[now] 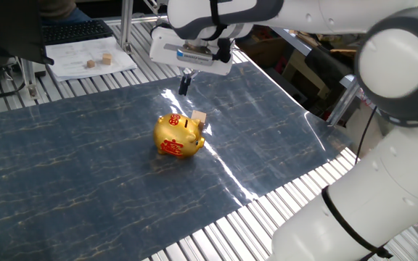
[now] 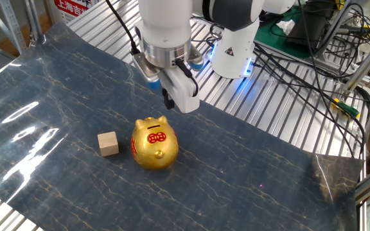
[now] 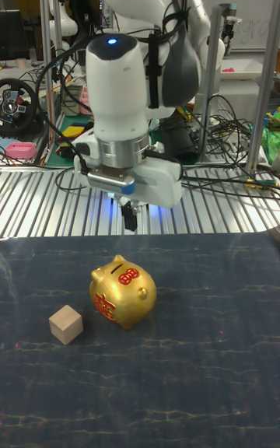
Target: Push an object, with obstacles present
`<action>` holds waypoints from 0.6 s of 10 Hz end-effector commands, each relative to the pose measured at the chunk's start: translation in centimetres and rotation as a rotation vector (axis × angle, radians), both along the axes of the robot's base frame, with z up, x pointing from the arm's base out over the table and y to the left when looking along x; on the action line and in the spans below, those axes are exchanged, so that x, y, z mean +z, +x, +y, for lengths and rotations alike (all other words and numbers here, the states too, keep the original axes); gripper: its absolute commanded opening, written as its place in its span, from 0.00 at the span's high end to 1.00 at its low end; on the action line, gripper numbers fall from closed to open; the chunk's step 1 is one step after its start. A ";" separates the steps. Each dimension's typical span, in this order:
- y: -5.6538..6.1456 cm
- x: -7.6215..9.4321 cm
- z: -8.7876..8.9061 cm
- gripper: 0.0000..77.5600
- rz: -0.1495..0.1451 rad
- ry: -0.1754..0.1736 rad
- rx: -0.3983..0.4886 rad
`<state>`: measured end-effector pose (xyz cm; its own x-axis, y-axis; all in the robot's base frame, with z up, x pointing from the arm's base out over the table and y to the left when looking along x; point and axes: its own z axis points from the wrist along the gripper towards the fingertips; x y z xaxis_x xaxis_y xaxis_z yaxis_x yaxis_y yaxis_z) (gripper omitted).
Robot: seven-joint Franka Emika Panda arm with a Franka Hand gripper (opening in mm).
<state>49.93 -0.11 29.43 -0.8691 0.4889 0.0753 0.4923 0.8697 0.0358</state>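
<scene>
The object, a small light-tan wooden cube (image 2: 108,143) (image 3: 66,324) (image 1: 199,117), rests on the dark blue mat just beside the obstacle, a shiny gold piggy bank (image 2: 154,143) (image 3: 123,292) (image 1: 178,135) with red markings. In one fixed view the bank hides part of the cube. My gripper (image 2: 169,101) (image 3: 131,220) (image 1: 184,85) hangs above the mat behind the bank, fingers shut together with nothing between them, touching neither thing.
The mat (image 1: 85,181) lies on a ribbed metal table (image 2: 268,122). White paper with two small cubes (image 1: 99,61) and a keyboard (image 1: 75,31) sit at the far corner. Cables (image 2: 326,38) and the robot base (image 2: 233,45) stand beyond the mat.
</scene>
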 end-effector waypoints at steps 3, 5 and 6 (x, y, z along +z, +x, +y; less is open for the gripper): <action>5.7 -3.4 -5.9 1.00 -0.043 -0.054 0.085; 6.7 -4.6 -7.9 1.00 -0.051 -0.063 0.125; 7.1 -5.1 -8.9 1.00 -0.055 -0.063 0.149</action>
